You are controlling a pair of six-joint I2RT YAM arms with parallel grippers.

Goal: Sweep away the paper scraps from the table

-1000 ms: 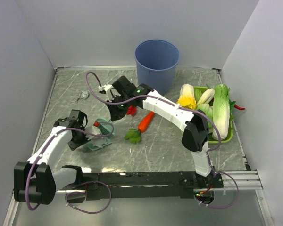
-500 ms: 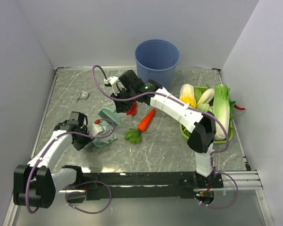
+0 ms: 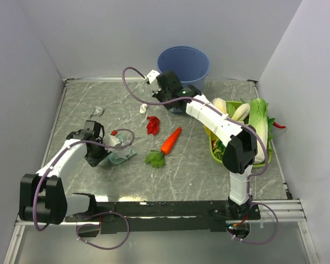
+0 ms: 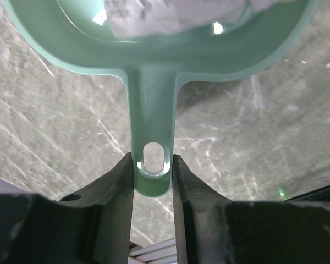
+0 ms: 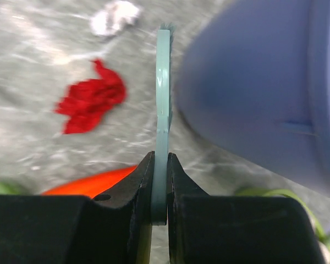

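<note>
My left gripper (image 3: 97, 149) (image 4: 153, 165) is shut on the handle of the teal dustpan (image 3: 119, 148) (image 4: 154, 60), which rests on the table (image 3: 198, 170). White paper scraps (image 4: 154, 14) lie in the pan. My right gripper (image 3: 166, 94) (image 5: 160, 159) is shut on the teal brush (image 5: 163, 82), seen edge-on, held next to the blue bucket (image 3: 182, 66) (image 5: 264, 82). On the table lie a red scrap (image 3: 152, 125) (image 5: 91, 102), a white scrap (image 3: 143, 108) (image 5: 114, 16) and a grey scrap (image 3: 97, 111).
An orange carrot (image 3: 170, 141) with green leaves lies mid-table, in front of the red scrap. A green tray of vegetables (image 3: 247, 126) stands at the right. White walls close the left, back and right sides.
My right arm has lifted the brush away from the dustpan and swung back toward the bucket. The dustpan has shifted slightly right. The white scrap now shows.
</note>
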